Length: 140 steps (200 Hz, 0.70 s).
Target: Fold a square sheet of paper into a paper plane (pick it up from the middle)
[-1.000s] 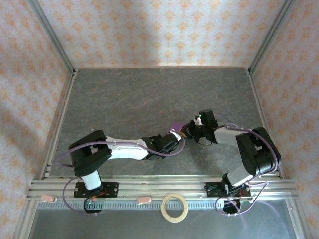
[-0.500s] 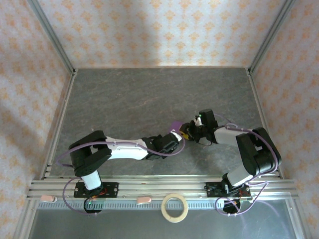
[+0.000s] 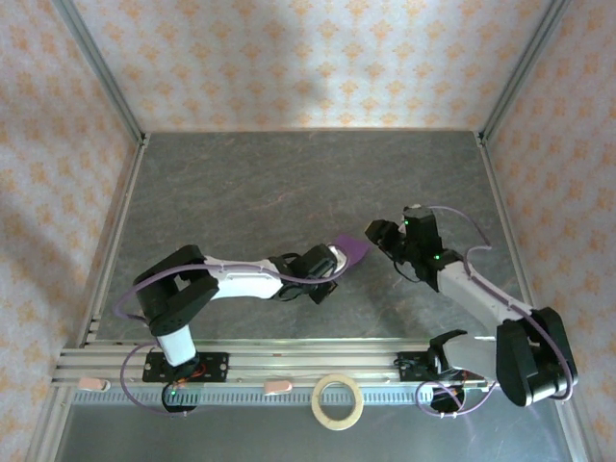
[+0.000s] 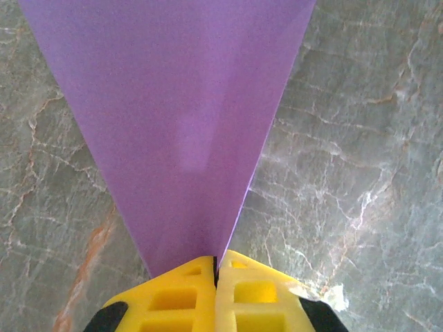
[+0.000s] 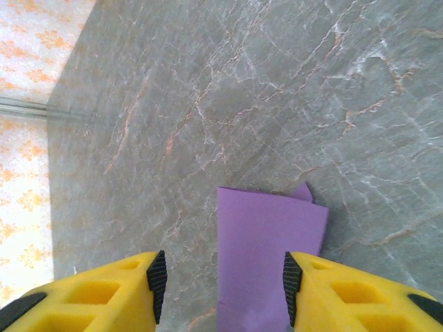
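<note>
Left gripper (image 4: 216, 266), jaws clamped on the purple paper (image 4: 173, 104), is holding it mid-frame; right gripper (image 5: 223, 277), jaws apart, should probably be closing squarely over its free edge.

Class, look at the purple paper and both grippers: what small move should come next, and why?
Probably the right gripper should ease forward and close on the purple paper: its jaws stand open with the sheet's free end in line between them, while the left gripper alone pinches the narrow end.
</note>
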Each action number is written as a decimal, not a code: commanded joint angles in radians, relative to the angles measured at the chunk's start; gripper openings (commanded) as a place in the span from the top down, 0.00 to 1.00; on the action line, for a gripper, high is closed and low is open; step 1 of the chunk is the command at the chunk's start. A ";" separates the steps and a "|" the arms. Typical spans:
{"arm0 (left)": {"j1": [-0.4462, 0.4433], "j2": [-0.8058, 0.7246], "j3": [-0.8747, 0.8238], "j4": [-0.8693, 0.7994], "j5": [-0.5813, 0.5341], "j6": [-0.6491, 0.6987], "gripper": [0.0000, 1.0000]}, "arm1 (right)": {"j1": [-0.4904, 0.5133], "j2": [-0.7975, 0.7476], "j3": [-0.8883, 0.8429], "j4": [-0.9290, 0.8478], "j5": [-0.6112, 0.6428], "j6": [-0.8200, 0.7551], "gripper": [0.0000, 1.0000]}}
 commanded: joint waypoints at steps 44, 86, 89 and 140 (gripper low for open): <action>0.087 -0.021 -0.058 0.100 0.268 -0.076 1.00 | -0.004 -0.052 -0.136 0.216 -0.064 0.028 0.54; 0.113 -0.004 -0.075 0.151 0.318 -0.133 1.00 | -0.005 -0.070 -0.206 0.328 -0.105 0.028 0.64; 0.114 -0.002 -0.075 0.155 0.322 -0.138 1.00 | -0.005 -0.069 -0.209 0.334 -0.116 0.027 0.67; 0.175 0.033 -0.091 0.260 0.485 -0.249 1.00 | 0.000 -0.017 -0.249 0.409 -0.307 0.001 0.91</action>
